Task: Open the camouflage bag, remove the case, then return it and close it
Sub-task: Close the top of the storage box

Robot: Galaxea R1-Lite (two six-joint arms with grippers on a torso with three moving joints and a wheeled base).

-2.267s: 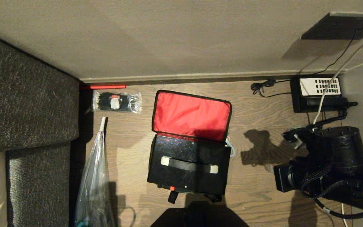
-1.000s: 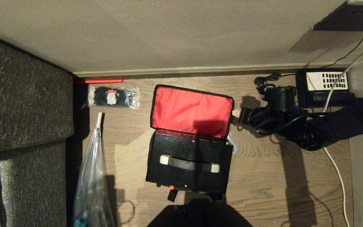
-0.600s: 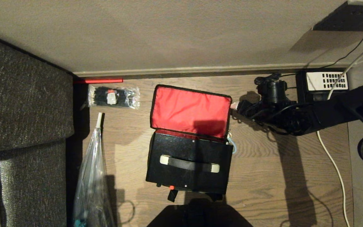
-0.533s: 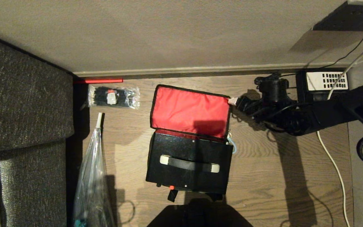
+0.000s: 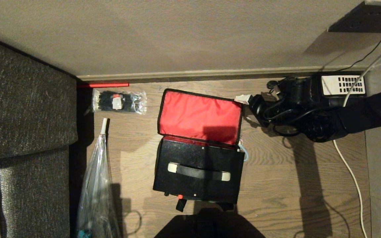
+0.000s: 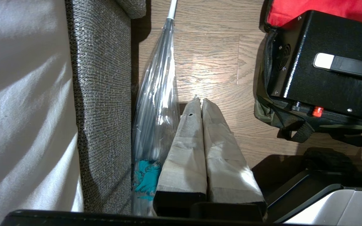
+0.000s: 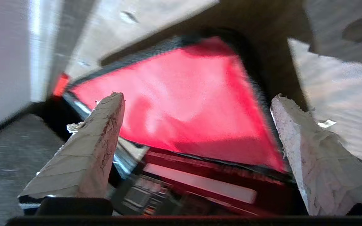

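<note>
Two claws are in play, though only one works. The right claw (image 5: 243, 99) hangs at the far right corner of the raised red-lined flap of the camouflage bag (image 5: 200, 115), its fingers (image 7: 90, 150) spread wide apart with nothing between them. The left claw (image 6: 201, 108) sits parked high beside the sofa (image 6: 102, 94), its taped fingers pressed together and empty. The bag stands open on the wooden floor (image 5: 276, 185) near the wall, and the case (image 5: 198, 175) lies inside it, strap handle up, filling the opening.

As I read it, the case is back in place and closing the flap is the step in hand. To do it well, the claw should get behind the flap's top edge and sweep it forward and down over the case, keeping clear of the light blue zipper clip (image 5: 242, 152).

Compared with a second ago, the claw has shifted down and across to the flap's corner, and its fingers have opened wider. Bag and case have not moved.
</note>
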